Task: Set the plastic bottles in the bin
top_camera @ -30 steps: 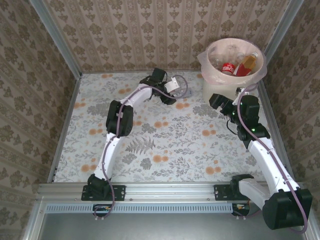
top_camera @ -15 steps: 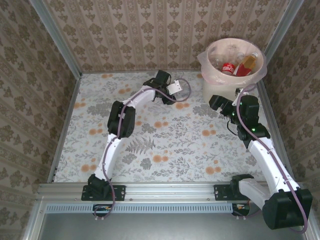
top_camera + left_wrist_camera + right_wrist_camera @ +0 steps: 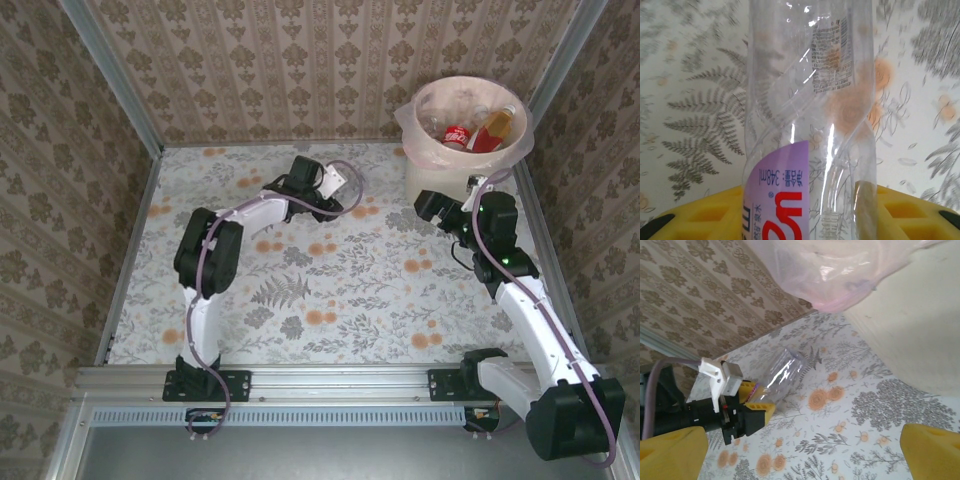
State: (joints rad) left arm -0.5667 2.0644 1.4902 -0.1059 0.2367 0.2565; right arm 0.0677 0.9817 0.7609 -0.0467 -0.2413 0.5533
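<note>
A clear crushed plastic bottle (image 3: 810, 100) with a purple label stands out from my left gripper (image 3: 805, 220), whose yellow fingers (image 3: 705, 215) are shut on its labelled end. The right wrist view shows the same bottle (image 3: 782, 371) held low over the floral tabletop by the left gripper (image 3: 752, 407). From above, the left gripper (image 3: 335, 198) is at the back middle of the table. The cream-white bin (image 3: 440, 170), lined with a pinkish bag (image 3: 840, 270), stands at the back right and holds several bottles, one red-labelled (image 3: 457, 135) and one orange (image 3: 495, 127). My right gripper (image 3: 430, 205) hangs open and holds nothing, just in front of the bin.
Patterned walls close in the table at the back and on both sides, with metal posts at the corners. The bin's wall (image 3: 920, 330) is close behind the right gripper (image 3: 802, 452). The floral tabletop (image 3: 330, 290) stretches between the two arms.
The left arm's elbow has swung left and down, and its gripper with the bottle has shifted slightly left. The right arm has barely moved.
</note>
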